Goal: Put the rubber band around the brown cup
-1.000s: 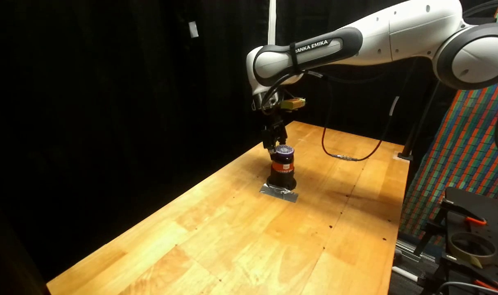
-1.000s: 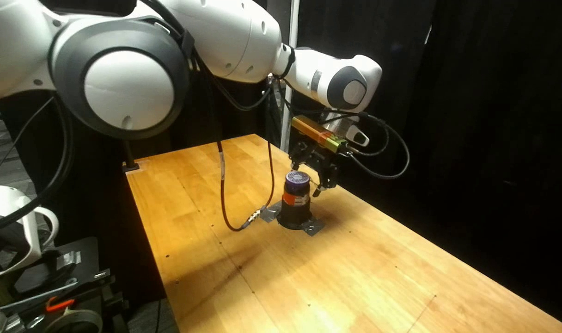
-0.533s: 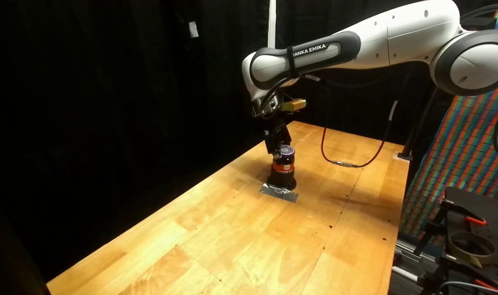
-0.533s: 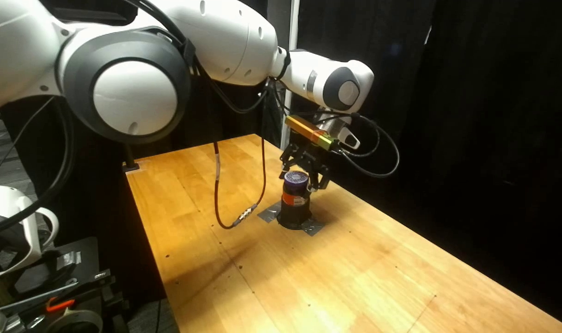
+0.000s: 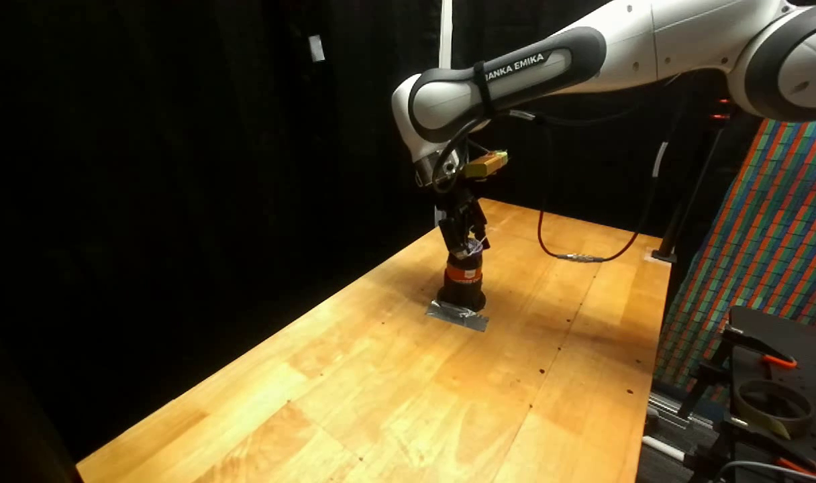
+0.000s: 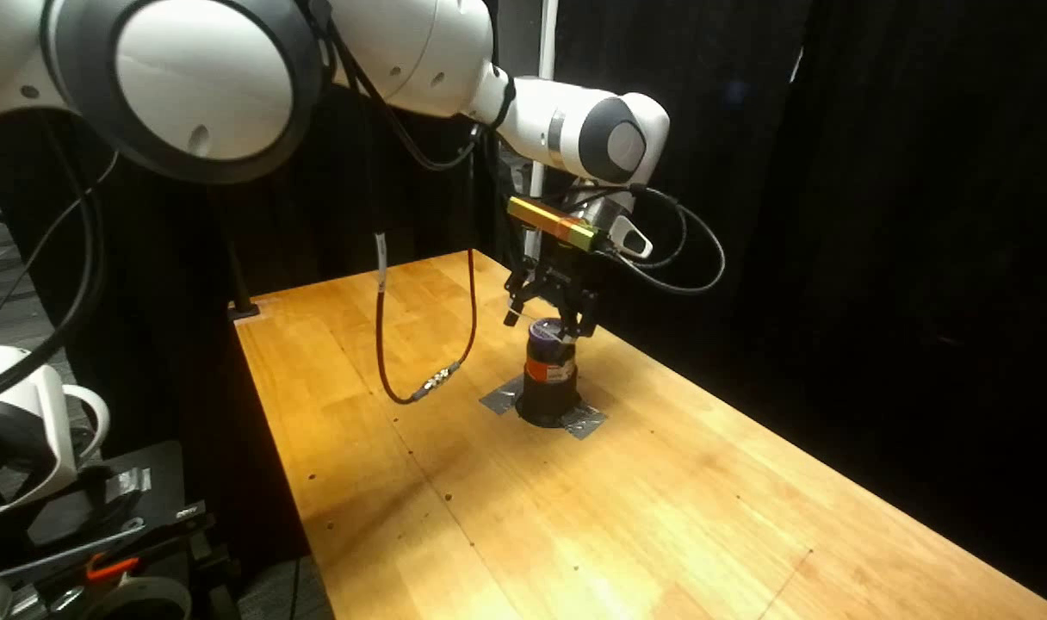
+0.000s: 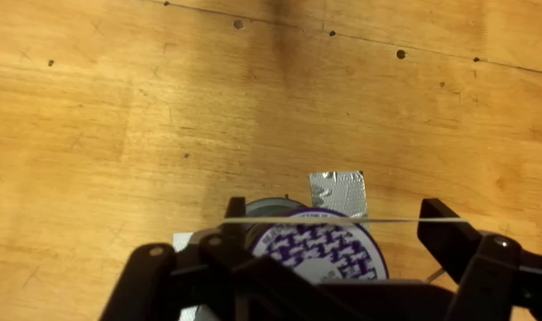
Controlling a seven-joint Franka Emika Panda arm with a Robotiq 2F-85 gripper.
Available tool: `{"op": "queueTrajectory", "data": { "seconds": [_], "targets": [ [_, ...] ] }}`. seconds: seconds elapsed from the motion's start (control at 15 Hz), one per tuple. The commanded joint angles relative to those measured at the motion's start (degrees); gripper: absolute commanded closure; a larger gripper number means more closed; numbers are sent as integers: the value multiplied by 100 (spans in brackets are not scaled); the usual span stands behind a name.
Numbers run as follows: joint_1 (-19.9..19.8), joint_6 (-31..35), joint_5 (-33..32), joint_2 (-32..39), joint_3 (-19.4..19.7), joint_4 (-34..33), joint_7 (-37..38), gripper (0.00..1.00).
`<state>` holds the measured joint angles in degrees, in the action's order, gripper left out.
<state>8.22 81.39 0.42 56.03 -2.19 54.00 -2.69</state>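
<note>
The brown cup stands upright on the wooden table in both exterior views [image 5: 463,293] [image 6: 548,398]. It is dark with a reddish-orange band and a purple-and-white top, which shows in the wrist view [image 7: 320,263]. My gripper is open over the cup's top in both exterior views [image 5: 474,248] [image 6: 541,329] and in the wrist view [image 7: 335,218]. A pale rubber band [image 7: 306,220] is stretched between its two fingers and crosses above the cup's top. The cup lies nearer the left finger in the wrist view; the right finger is apart from it. Whether anything touches is unclear.
Silver tape strips [image 5: 456,316] [image 6: 585,422] lie at the cup's base on the table [image 5: 354,402]. A cable [image 6: 437,379] hangs from the arm over the table. A black side stand with tools and a tape roll [image 5: 775,406] is beside the table.
My gripper has moved from beside the cup's top to over it, going left and slightly up in an exterior view. The upper arm has shifted. The cup has not moved.
</note>
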Motion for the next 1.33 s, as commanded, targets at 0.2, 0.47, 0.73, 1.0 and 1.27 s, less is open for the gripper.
{"op": "queueTrajectory", "data": {
  "seconds": [0.2, 0.47, 0.73, 1.0, 1.27],
  "targets": [
    [-43, 590, 88, -1372, -35, 2121, 64, 0],
    [-81, 1682, -83, -1841, -70, 3097, 68, 0],
    [12, 3193, -486, -2317, -19, 4127, 132, 5],
    [-37, 4311, -574, -2895, -68, 5210, 140, 49],
    [13, 5652, -740, -3515, -6, 6316, 244, 81]
  ]
}}
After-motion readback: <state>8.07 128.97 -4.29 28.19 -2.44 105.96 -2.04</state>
